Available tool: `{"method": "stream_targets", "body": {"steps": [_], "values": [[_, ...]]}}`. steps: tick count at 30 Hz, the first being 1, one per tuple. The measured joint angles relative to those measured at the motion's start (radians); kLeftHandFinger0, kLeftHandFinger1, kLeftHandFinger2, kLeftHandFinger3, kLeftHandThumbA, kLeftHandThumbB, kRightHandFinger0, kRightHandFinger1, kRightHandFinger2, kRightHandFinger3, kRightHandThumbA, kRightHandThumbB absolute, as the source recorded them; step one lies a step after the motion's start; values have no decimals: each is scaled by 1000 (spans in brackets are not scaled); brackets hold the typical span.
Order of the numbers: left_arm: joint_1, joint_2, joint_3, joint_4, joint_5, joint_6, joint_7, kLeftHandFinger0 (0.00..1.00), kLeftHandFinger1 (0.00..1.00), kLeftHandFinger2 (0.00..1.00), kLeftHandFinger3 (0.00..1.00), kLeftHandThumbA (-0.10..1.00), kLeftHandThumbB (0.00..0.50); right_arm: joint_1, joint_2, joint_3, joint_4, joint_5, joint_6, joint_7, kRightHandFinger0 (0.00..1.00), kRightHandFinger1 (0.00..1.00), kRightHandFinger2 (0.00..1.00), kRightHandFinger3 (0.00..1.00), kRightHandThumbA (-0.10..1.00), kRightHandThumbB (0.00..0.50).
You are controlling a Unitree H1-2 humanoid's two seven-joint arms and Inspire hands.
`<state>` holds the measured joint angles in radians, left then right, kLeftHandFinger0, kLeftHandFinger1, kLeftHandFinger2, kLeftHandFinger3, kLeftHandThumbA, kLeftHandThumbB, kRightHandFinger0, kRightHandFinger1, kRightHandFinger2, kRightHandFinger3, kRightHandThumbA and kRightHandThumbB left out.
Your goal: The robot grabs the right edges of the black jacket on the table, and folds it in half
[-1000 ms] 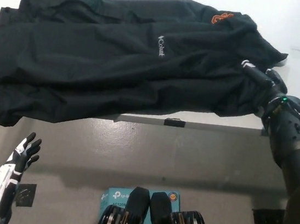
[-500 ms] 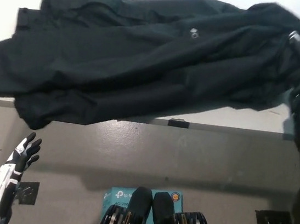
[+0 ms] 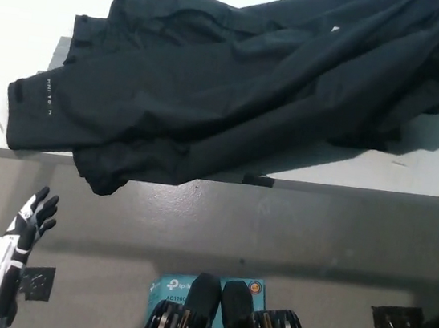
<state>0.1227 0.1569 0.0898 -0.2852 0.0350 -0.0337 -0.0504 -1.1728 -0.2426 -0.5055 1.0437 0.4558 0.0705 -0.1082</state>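
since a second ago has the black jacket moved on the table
Yes. The black jacket has been dragged toward picture right and lifted at its right end: its left sleeve, which ran out of view at picture left, has now slid into view.

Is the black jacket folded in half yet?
Not yet: the black jacket lies mostly spread across the table, its right side lifted toward the upper right corner.

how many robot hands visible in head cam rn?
1. The white left hand hangs open at lower left, below the table edge. The right hand isn't visible; only a sliver of black arm shows at the right edge by the black jacket.
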Motion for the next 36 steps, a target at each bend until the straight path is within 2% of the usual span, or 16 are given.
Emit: {"method": "stream_targets", "body": {"steps": [1, 2, 3, 9, 13, 16, 19, 20, 22, 23, 25, 26, 29, 30, 32, 36], "values": [[-1, -6, 1, -8, 1, -5, 2, 1000, 1000, 1000, 1000, 1000, 93, -1, 0, 15, -9, -4, 2, 1, 0, 290, 792, 878, -100, 127], [-1, -11, 1, -11, 2, -9, 3, 1000, 1000, 1000, 1000, 1000, 61, -2, 0, 31, -12, -9, 2, 1, 0, 286, 778, 878, -100, 144], [0, -16, 1, -11, 1, -12, 2, 1000, 1000, 1000, 1000, 1000, 88, -4, -1, 59, -14, -19, 3, 0, 0, 297, 768, 926, -100, 140], [7, -17, 4, -8, -6, -14, 2, 1000, 1000, 1000, 1000, 1000, 85, -37, -3, 271, -63, -121, 16, 7, 6, 427, 833, 816, -100, 166], [7, -19, 4, -1, -6, -14, 2, 1000, 1000, 1000, 1000, 1000, 85, -102, 3, 397, -83, -173, 18, 41, 0, 423, 787, 831, -100, 200], [8, -20, 4, 4, -6, -14, 2, 1000, 1000, 1000, 1000, 1000, 95, -147, 17, 470, -83, -203, 18, 67, 0, 406, 808, 962, -100, 159], [8, -21, 5, 10, -6, -14, 2, 1000, 1000, 1000, 1000, 1000, 102, -195, 48, 572, -97, -249, 19, 90, 0, 342, 743, 724, -100, 192], [8, -21, 5, 11, -6, -14, 2, 1000, 1000, 1000, 1000, 1000, 97, -212, 63, 615, -104, -274, 20, 98, 30, 373, 741, 706, -100, 192], [8, -21, 6, 12, -6, -14, 2, 1000, 1000, 1000, 1000, 1000, 80, -236, 89, 673, -106, -305, 19, 108, 0, 254, 592, 623, -100, 198], [8, -21, 7, 12, -6, -14, 2, 1000, 1000, 1000, 1000, 1000, 82, -252, 107, 709, -106, -325, 19, 114, 0, 256, 594, 597, -100, 201], [8, -21, 8, 12, -5, -14, 2, 1000, 1000, 1000, 1000, 1000, 83, -279, 144, 771, -107, -362, 19, 125, 47, 414, 755, 605, -100, 188], [8, -21, 9, 12, -5, -14, 2, 1000, 1000, 1000, 1000, 1000, 76, -293, 167, 804, -107, -379, 17, 133, 4, 349, 694, 586, -100, 172], [8, -21, 14, 10, -3, -14, 3, 1000, 1000, 1000, 1000, 1000, 99, -333, 240, 879, -104, -433, -1, 156, 0, 365, 752, 691, -100, 220], [7, -21, 15, 9, -1, -14, 3, 1000, 1000, 1000, 1000, 1000, 98, -343, 273, 902, -102, -453, -17, 163, 94, 481, 827, 705, -100, 231], [4, -22, 15, 5, 0, -14, 3, 1000, 1000, 1000, 1000, 1000, 88, -349, 329, 938, -92, -485, -45, 174, 1, 393, 733, 622, -100, 212], [3, -21, 15, 2, 2, -14, 2, 1000, 1000, 1000, 1000, 1000, 95, -330, 401, 992, -15, -525, -103, 177, 0, 410, 786, 657, -100, 195]]}}
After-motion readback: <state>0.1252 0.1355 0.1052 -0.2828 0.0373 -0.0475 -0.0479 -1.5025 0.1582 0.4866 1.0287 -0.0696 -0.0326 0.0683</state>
